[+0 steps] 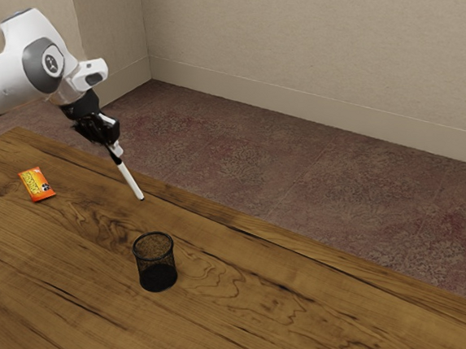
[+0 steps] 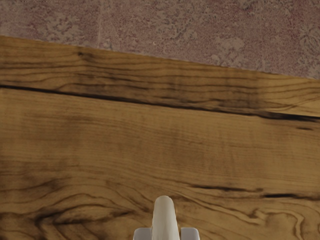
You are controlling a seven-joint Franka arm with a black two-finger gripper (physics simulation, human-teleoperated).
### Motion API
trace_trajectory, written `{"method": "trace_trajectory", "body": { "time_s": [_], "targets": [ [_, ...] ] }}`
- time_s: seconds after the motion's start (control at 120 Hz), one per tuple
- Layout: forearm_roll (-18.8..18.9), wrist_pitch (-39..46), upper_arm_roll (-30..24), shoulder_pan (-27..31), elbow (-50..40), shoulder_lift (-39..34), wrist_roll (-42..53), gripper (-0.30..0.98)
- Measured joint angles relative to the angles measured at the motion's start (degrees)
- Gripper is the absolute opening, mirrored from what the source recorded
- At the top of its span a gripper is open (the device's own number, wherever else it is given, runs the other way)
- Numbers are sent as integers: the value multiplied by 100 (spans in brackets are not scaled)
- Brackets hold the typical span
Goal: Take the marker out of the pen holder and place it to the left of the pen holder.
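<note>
- Marker [image 1: 131, 179] is out of the pen holder [image 1: 156, 272], so I judge the taking-out done and the carrying and placing in hand.
- My pincer [image 1: 117, 150] is clamped on the marker: in the wrist view, a pale fingertip presses in from either side of its barrel.
- I hold it in the air over the table [image 1: 236, 330], apart from the holder, up and toward the exterior view's left of it.
- Next, as I judge it, I should settle over a bare patch on the holder's left, lower until the marker meets the wood, then let go and draw up clear.
- It hangs aslant, lower end leading toward the exterior view's right; I would want it laid flatter before release, since it could roll or tip over if dropped on its end.
- As for looks, it is slim and straight, with a white barrel and a dark stretch close to my grip. In the wrist view the end is off-white and smoothly rounded. I can make out no lettering on it.
</note>
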Motion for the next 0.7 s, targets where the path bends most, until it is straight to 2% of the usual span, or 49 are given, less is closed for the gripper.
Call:
{"method": "trace_trajectory", "body": {
  "time_s": [0.1,0.25,0.333,0.417,0.475,0.55,0.642,0.7],
  "targets": [
    [-458,16,-185,345,346,472,584,-9],
    [-767,2,-411,539,296,435,1323,24],
    [-813,-6,-371,678,15,2,1663,39],
    [-754,-13,-79,576,-637,-981,1960,48],
    [-515,-26,40,581,-983,-1746,2141,53],
    [-78,-290,127,200,-1064,-2286,2311,58],
    [1064,-1075,197,-969,-582,-2433,1956,62],
    [1608,-1547,108,-1821,-136,-2430,1521,63]
  ]
}}
